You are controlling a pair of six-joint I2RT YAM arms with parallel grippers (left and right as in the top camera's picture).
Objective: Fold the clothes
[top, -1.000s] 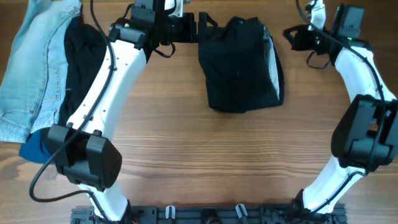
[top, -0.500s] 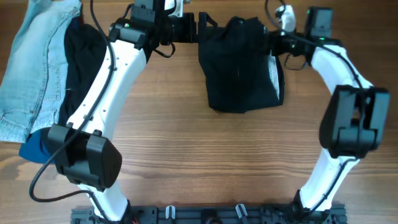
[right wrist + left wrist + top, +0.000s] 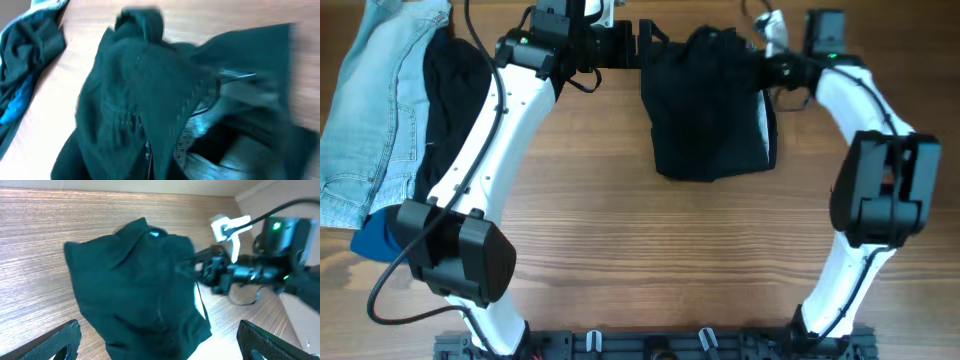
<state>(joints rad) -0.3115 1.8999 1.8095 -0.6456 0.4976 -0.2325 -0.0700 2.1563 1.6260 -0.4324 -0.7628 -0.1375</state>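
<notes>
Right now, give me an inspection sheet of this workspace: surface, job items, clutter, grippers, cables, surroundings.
Surface: wooden table, striped grain.
Job's things: black shorts, bunched, far centre.
Clutter: light-blue jeans, black garment, blue cloth, all on the left side.
Grippers: left gripper open, high above the table by the shorts; right gripper shut at their right edge, grip unclear.
Cables: black cable along the left arm.
Surroundings: pale wall beyond the table edge.

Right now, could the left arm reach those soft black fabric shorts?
Probably yes: its open fingers are well above the soft black fabric shorts, with nothing between them.
</notes>
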